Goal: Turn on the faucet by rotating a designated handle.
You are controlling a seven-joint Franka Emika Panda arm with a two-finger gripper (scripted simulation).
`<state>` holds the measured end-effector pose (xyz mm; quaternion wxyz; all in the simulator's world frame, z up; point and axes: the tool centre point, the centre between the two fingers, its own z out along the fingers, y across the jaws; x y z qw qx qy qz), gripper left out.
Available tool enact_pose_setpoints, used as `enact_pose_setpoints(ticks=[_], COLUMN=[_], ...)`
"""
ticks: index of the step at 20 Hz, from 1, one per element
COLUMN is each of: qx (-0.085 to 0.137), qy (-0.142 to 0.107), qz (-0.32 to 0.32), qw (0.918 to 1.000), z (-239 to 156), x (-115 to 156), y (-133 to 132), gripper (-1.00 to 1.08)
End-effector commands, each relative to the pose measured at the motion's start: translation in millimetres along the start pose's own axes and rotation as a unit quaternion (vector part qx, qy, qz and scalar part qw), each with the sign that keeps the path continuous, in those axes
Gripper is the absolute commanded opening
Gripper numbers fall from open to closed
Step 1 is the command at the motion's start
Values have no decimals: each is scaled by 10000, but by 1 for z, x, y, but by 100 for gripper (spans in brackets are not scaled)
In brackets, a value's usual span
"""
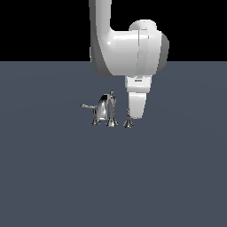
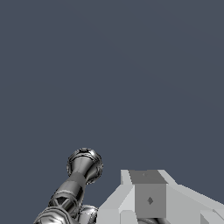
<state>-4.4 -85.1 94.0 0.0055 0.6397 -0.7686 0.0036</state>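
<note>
1. Exterior view: one white arm [image 1: 126, 44] comes down from the top edge, its upper part cut off by the frame.
2. The gripper [image 1: 136, 114] shows only as a single pale tapering block; separate fingers cannot be made out, so I cannot tell how far it is parted or whether it grips anything.
3. One faucet [image 1: 105, 111] stands on the grey floor [image 1: 113, 177]: one arched spout, three flared bases counted, small and glinting, details hard to read.
4. The handle [image 1: 128, 120] stands at the set's end toward the exterior view's right, clear of the spout; the gripper's tip overlaps or sits just beside its top, contact uncertain.
5. Wrist view: one chrome post with a rounded knob [image 2: 84, 164] is cut off at the frame edge; which faucet piece it is, I cannot tell.
6. One pale grey block of the gripper [image 2: 148, 197] sits beside it, also cropped; jaws hidden.
</note>
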Motion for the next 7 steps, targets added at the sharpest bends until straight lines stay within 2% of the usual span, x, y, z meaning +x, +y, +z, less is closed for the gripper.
enact_pose_setpoints(ticks=[1, 6, 7], qx=[16, 10, 10], qy=[-46, -64, -64], qz=[-190, -269, -269], qw=[9998, 9996, 9996], z=[0, -1, -1], x=[-35, -68, -68], y=[-4, -9, -9], gripper=[-100, -100, -100])
